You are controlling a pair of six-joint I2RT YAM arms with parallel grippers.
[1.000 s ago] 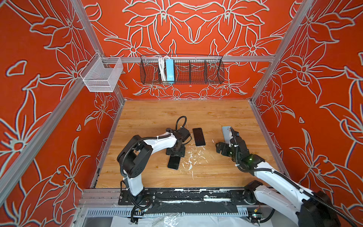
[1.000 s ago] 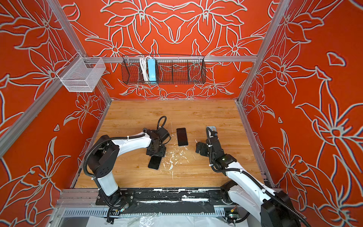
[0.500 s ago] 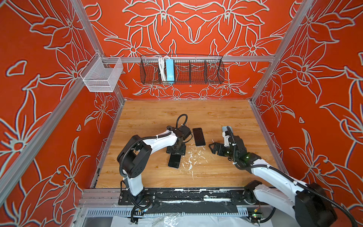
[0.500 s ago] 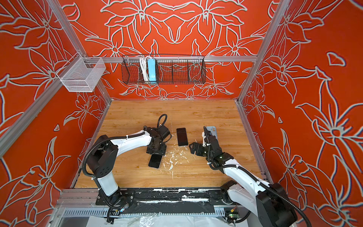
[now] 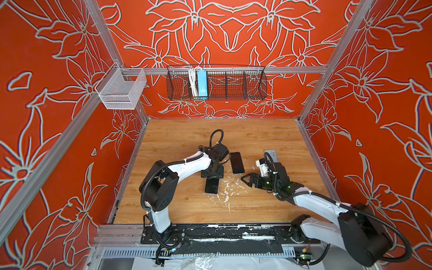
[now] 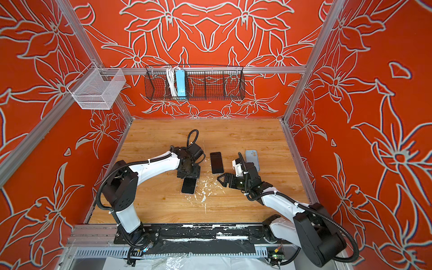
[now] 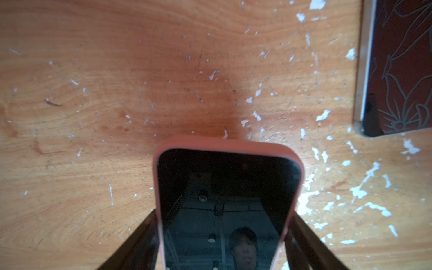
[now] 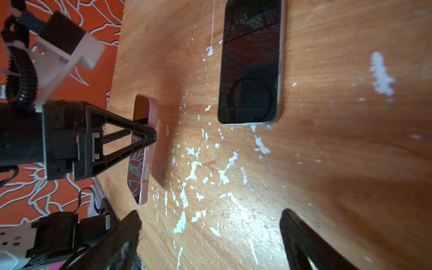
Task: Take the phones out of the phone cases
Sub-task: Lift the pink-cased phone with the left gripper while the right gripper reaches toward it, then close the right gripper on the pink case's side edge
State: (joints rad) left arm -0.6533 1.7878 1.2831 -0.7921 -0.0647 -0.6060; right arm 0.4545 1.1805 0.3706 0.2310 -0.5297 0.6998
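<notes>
My left gripper [image 7: 222, 219] was clamped across the sides of the pink case [image 7: 224, 142]. The phone [image 7: 226, 187] sat inside it, screen up, above the middle of the table [image 5: 187, 210]. My right gripper [image 8: 210, 214] hung empty, jaws wide apart, above the flecked wood near a bare phone [image 5: 237, 162].

Cased phone held above table [image 5: 175, 140]; bare phone [image 5: 237, 163] behind-right of it

We read no text, label, brand or number in any view; the phone [image 7: 224, 210] and its pink phone case [image 7: 229, 143] show us no lettering.
</notes>
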